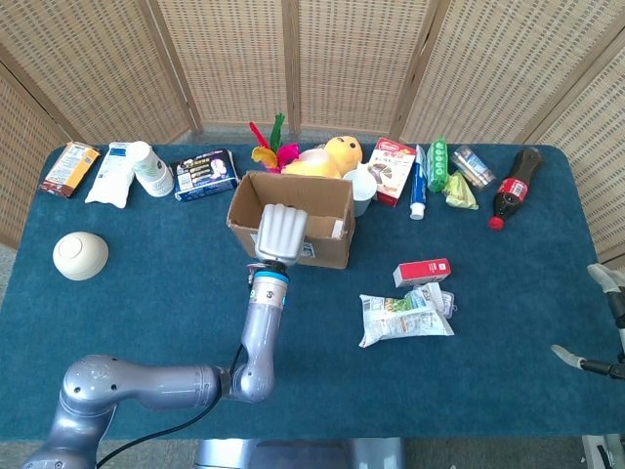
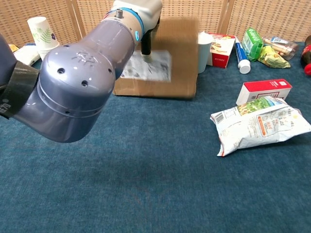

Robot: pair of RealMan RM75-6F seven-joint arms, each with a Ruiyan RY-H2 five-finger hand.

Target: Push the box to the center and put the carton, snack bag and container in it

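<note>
While the left hand [image 1: 281, 231] presses its curled fingers against the box [image 1: 291, 219], now near the table's [image 1: 146, 283] center, the carton [image 1: 422, 272] and snack bag [image 1: 403, 319] lie right of the box, unpacked.

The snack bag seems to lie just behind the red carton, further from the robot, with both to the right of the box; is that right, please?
Not quite: the snack bag lies in front of the red carton, nearer the robot, as the head view shows. Both are right of the box.

Left arm [image 1: 195, 383]: glossy grey-silver rounded housings, small screw holes, black cable at 7 o'clock, blue wrist ring, pale silver fingers [image 1: 280, 227].
</note>
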